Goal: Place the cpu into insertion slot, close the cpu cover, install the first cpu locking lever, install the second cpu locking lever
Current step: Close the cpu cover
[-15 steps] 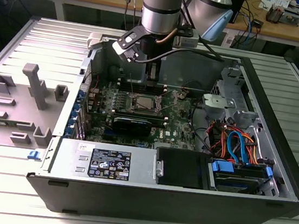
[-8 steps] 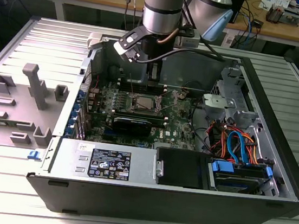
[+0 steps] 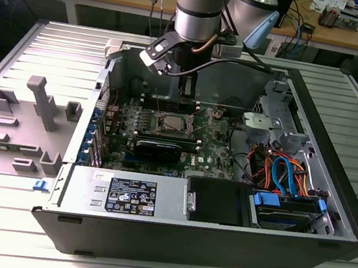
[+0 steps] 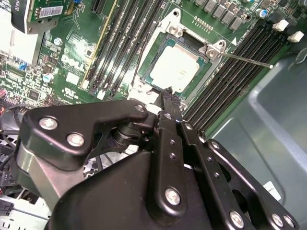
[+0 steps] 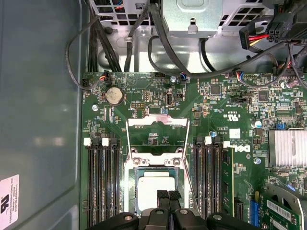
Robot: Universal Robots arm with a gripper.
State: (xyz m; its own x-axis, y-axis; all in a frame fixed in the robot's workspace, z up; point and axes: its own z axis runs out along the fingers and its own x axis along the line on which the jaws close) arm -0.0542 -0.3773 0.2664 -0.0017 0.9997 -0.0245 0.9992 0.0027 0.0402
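Note:
The cpu (image 4: 175, 69) lies flat, silver top up, in the insertion slot (image 4: 154, 46) on the green board; it also shows as the cpu (image 5: 151, 187) in the first wrist view and the cpu (image 3: 172, 124) in the exterior view. The cpu cover (image 5: 157, 120) is swung open on the far side of the slot, and green board shows through its window. A thin locking lever (image 4: 247, 61) sticks out free beside the socket. My gripper (image 5: 168, 194) hangs just over the cpu's near edge, shut with nothing in it. It is also seen as the gripper (image 4: 170, 96) and the gripper (image 3: 185, 95).
Black memory slots (image 5: 100, 182) flank the socket on both sides. A black card (image 3: 157, 148) lies in front of it. Cables and a drive cage (image 3: 277, 130) fill the case on the exterior view's right, and a grey fixture (image 3: 34, 116) sits outside on its left.

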